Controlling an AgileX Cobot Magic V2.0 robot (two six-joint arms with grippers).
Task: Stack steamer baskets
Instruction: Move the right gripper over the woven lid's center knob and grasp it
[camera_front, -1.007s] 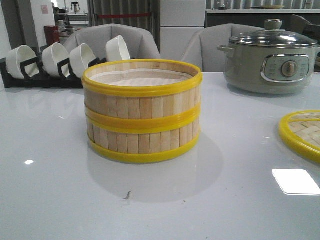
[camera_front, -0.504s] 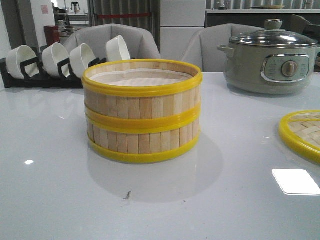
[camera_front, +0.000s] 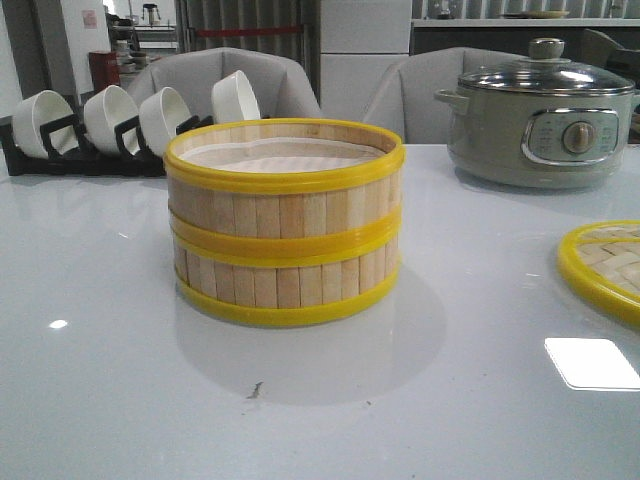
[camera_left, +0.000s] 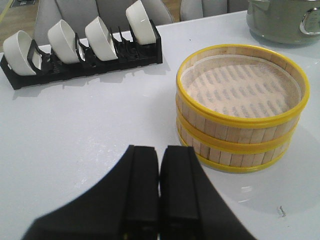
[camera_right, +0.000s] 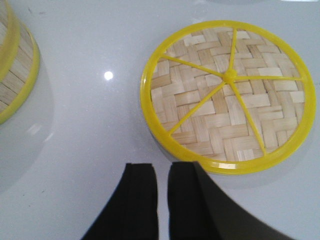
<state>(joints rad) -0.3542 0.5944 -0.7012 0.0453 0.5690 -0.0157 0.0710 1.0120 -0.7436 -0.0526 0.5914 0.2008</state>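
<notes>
Two steamer baskets stand stacked mid-table, the upper basket (camera_front: 285, 215) sitting squarely on the lower basket (camera_front: 285, 283). A pale liner shows inside the top one. In the left wrist view the same stack appears as upper basket (camera_left: 235, 129) over lower basket (camera_left: 232, 156). My left gripper (camera_left: 160, 149) hovers beside the stack and apart from it, shut and empty. My right gripper (camera_right: 163, 167) hangs over bare table, its fingers a narrow slit apart and holding nothing. An edge of the stack (camera_right: 12, 75) shows in the right wrist view. Neither gripper appears in the front view.
A flat woven lid (camera_right: 227, 95) with a yellow rim lies just beyond my right fingertips, also at the front view's right edge as lid (camera_front: 605, 265). A grey-green electric pot (camera_front: 540, 120) stands back right. A black rack of white bowls (camera_front: 100, 125) stands back left.
</notes>
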